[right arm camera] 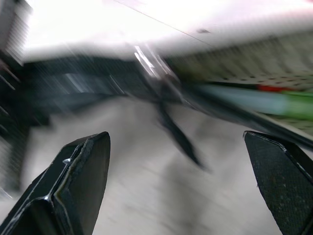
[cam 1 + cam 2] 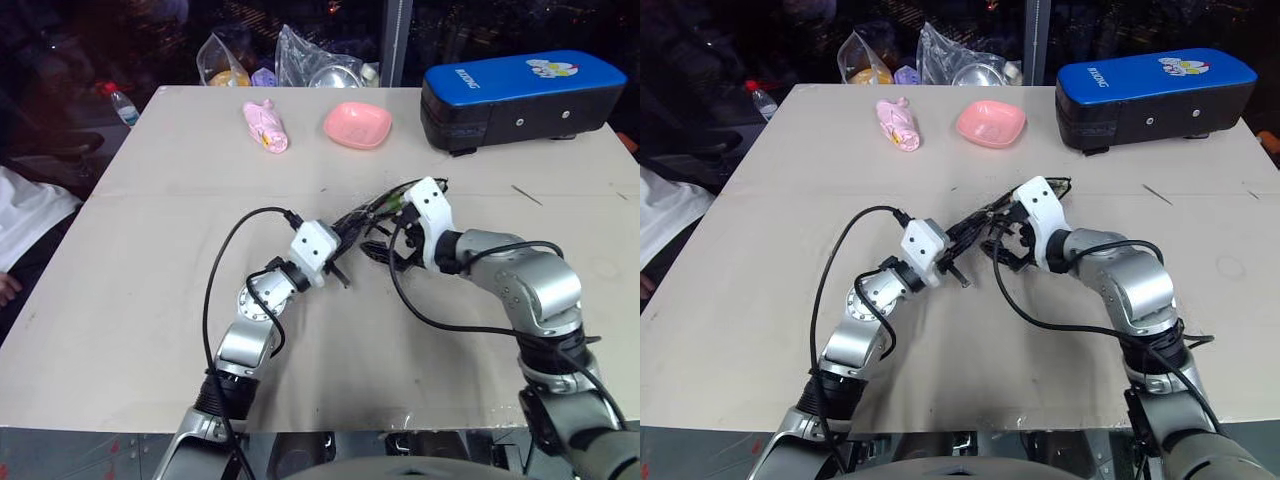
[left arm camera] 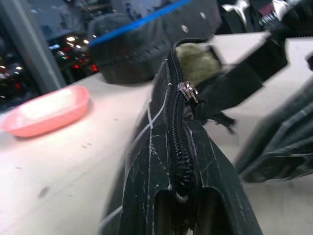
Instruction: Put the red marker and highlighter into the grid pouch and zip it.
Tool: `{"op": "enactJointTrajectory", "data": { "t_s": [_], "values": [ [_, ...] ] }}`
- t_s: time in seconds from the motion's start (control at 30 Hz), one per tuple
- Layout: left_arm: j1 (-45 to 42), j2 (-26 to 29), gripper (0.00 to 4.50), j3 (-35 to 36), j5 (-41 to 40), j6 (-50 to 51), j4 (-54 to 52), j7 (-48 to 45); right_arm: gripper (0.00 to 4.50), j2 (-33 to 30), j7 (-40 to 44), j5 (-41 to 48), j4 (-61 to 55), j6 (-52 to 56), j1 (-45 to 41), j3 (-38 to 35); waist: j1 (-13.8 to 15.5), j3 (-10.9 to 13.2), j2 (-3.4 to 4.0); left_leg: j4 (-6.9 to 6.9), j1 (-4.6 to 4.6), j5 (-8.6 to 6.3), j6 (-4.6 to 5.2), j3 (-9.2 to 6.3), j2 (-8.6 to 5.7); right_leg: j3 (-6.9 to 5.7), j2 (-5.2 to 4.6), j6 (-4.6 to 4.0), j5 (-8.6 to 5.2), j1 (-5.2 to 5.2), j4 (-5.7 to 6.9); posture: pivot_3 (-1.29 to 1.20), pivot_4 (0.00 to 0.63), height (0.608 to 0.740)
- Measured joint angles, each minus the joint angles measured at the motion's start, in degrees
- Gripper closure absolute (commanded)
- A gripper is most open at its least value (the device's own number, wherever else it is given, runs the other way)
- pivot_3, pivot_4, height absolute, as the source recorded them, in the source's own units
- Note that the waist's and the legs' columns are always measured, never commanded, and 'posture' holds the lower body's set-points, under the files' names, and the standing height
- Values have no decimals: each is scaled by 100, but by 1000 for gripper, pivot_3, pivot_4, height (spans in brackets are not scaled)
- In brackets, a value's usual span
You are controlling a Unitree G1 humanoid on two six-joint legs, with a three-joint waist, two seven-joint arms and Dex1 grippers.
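Two grippers meet mid-worktop: left gripper [image 2: 340,262] clamps the grid pouch [image 3: 171,161] at its closed end, lifted; right gripper [image 1: 178,181] gapes wide just short of the zipper pull [image 3: 188,91]. Highlighter [image 1: 254,103], probably inside, shows at the open mouth. Risk: a pull on the zipper could tug the pouch from the clamp, or snag the highlighter.

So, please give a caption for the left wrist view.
Left claw shut on the half-zipped grid pouch, pink bowl behind.

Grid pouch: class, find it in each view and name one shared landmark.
Left eye view: grid pouch just right of centre.
Right eye view: grid pouch near centre.
Left wrist view: grid pouch close up, zipper edge facing camera.
Right wrist view: grid pouch, blurred dark band straight ahead.
Landmark: blue-topped case, behind it in both eye views and left wrist view.
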Motion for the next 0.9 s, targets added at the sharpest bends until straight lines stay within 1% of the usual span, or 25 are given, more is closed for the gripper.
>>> {"op": "enactJointTrajectory", "data": {
  "t_s": [0.17, 0.2, 0.27, 0.37, 0.5, 0.53, 0.73, 0.9],
  "values": [
    [-4, 85, 4500, -36, 209, -207, 85, -16, 98, 109, -174, 109, 1, 182, -2, -61, 1, 0, 0, 0, 0, 0, 1, 1, 3, 1, -2, 0, 0, 0, 0, 0, 150, 740],
    [-4, 98, 4500, -55, 234, -224, 94, -16, 334, 114, -194, 122, 2, 225, -2, -73, 1, 0, 0, 0, 0, 0, 1, 1, 3, 1, -2, 0, 0, 0, 0, 0, 150, 740],
    [-3, 115, 4500, -78, 290, -270, 104, -20, 941, 134, -213, 150, 6, 267, -2, -109, 0, 0, 0, 0, 0, 0, 1, 1, 3, 1, -2, 0, 0, 0, 0, 0, 150, 740],
    [-1, 160, 4500, -114, 370, -354, 118, -27, 2223, 209, -297, 211, 11, 317, -2, -178, -1, 0, 0, -2, 0, -1, 1, 1, 3, 1, -2, 0, 0, 0, 0, 0, 150, 740],
    [28, 190, 4500, -149, 451, -440, 147, -43, 4136, 302, -436, 286, 25, 387, -10, -281, -1, 0, 0, -2, 0, -1, 1, 1, 4, 1, -2, 0, 0, 0, 0, 0, 150, 740],
    [33, 194, 4500, -159, 453, -452, 148, -51, 4433, 333, -462, 296, 32, 390, -11, -318, -1, 0, 0, -2, 0, -1, 1, 1, 4, 1, -2, 0, 0, -1, 0, 0, 150, 740],
    [60, 224, 4500, -176, 500, -523, 162, -67, 4433, 420, -587, 363, 78, 414, -20, -440, -3, 0, 0, -3, 0, -1, 2, 1, 4, 1, -2, 0, 0, -1, -1, 0, 150, 740],
    [53, 228, 4500, -176, 556, -588, 202, -24, 4433, 324, -608, 366, 78, 417, -16, -427, -4, 0, 0, -3, 0, -2, 3, 1, 4, 1, -2, 0, 0, -1, -1, 0, 150, 740]
  ]
}}
